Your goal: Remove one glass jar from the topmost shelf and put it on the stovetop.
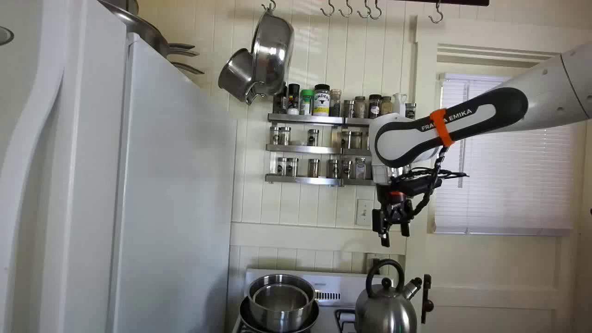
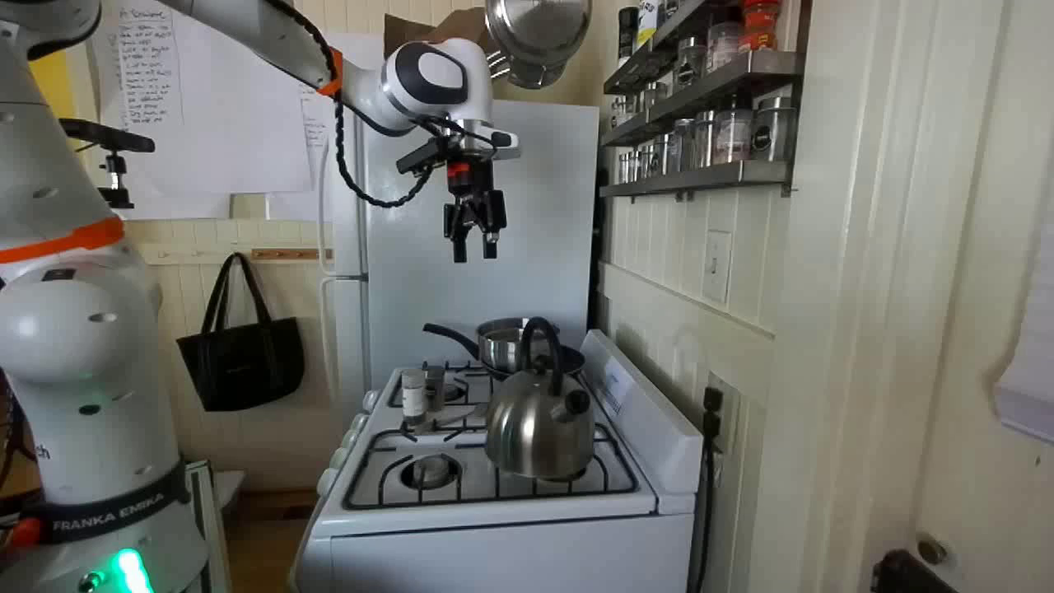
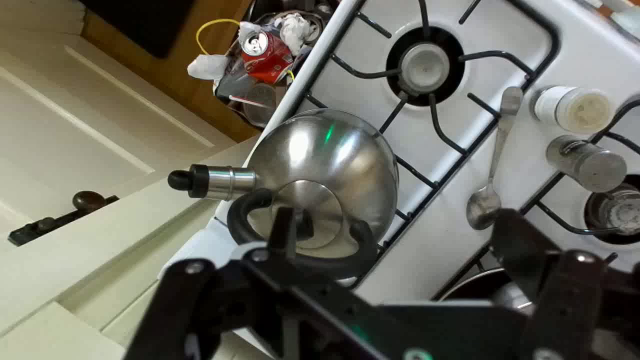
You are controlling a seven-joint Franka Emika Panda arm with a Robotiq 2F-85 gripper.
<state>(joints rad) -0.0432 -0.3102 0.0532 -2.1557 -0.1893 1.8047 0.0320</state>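
Topmost shelf [image 1: 305,119]: highest metal tier, upper middle of the frame in an exterior view, crowded along its length.
Glass jars [image 1: 360,107]: several small lidded ones stand on that shelf's right half; which one is wanted is not stated.
Jaws: spread well apart, pointing down, nothing between them; in both exterior views they hang lower than the topmost shelf, well away from it.
Step in hand: probably the reach; the arm [image 1: 462,121], extending from the right of an exterior view, should rise above the row, then come down over one jar.
Good grip: centre on the glass below the lid, close gently, and avoid nudging the neighbours.
Shelf rail [image 1: 355,121]: a low metal front; lift the jar straight up past it before drawing it outward.
Stovetop [image 3: 435,250]: white, right of centre in the wrist view; its flat strip between the burner grates [image 3: 435,185] looks the steadier landing.
Kettle [image 3: 345,160]: fills the middle of the wrist view; its tall handle could be knocked, so carry the jar around it.
Set-down: avoid the spoon [image 3: 484,202] and, near the right edge, the pale-lidded container [image 3: 572,109] and grey-lidded container [image 3: 586,162]; whether either is the task's jar, I cannot tell.
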